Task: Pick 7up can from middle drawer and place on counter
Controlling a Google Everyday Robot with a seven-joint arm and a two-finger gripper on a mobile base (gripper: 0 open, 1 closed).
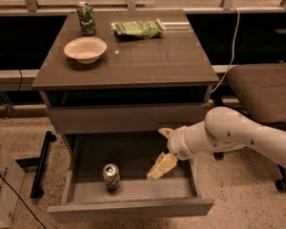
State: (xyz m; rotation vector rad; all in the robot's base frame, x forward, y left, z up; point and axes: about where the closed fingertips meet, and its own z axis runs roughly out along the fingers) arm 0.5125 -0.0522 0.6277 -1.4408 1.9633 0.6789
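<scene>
The 7up can (111, 176) stands upright in the open middle drawer (133, 208), left of its centre, its silver top facing up. My gripper (161, 150) hangs over the right half of the drawer, to the right of the can and apart from it. Its two pale fingers (160, 167) are spread open with nothing between them. The white arm comes in from the right. The counter (143, 61) is the glossy grey-brown top of the cabinet above.
On the counter are a dark green can (86, 18) at the back left, a white bowl (86, 49) and a green snack bag (137, 28). An office chair (264, 87) stands to the right. A black bar (40, 166) and a cardboard box (2, 190) are on the floor at left.
</scene>
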